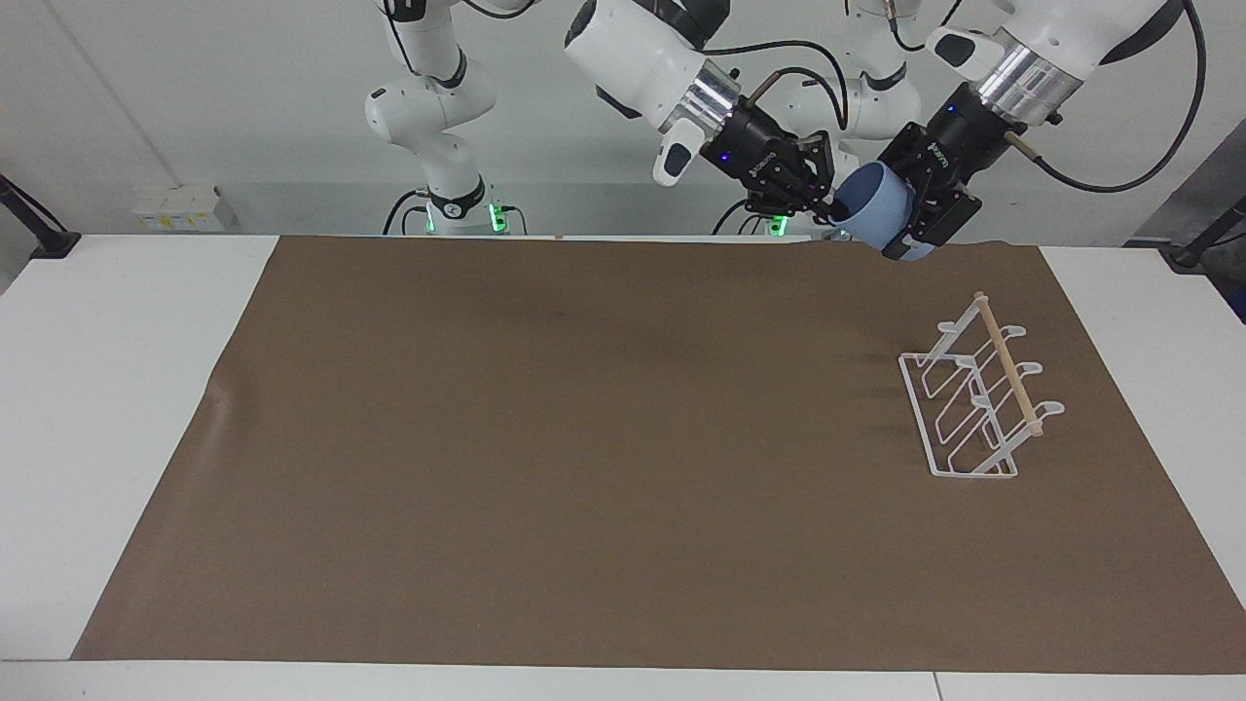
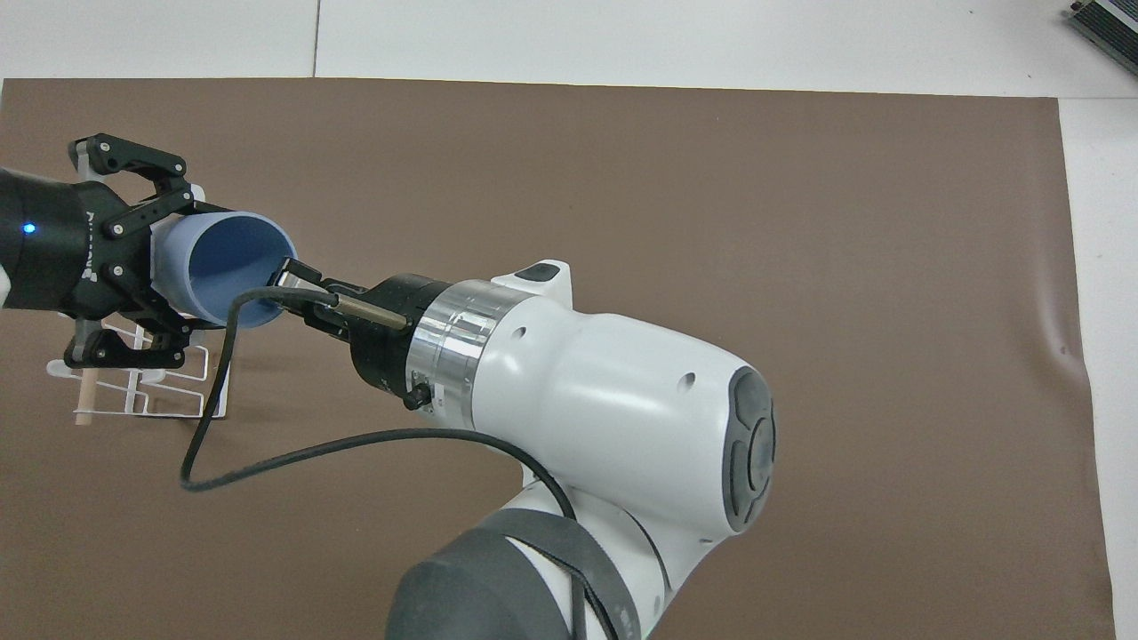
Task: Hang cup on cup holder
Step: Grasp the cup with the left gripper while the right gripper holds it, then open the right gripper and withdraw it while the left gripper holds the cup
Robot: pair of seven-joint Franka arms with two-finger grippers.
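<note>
I judge the cup light, stiff and smooth-walled, so it may slip; a hold across the outer wall near mid-body, or a pinch on the rim, looks best. It hangs in the air, tipped on its side, over the brown mat on the tabletop, above the cup holder and about as far from the robots as it. The right claw is clenched on the cup's rim, one finger inside the mouth. The left claw straddles the cup's body, fingers spread to either side; I cannot tell whether they press the wall yet.
</note>
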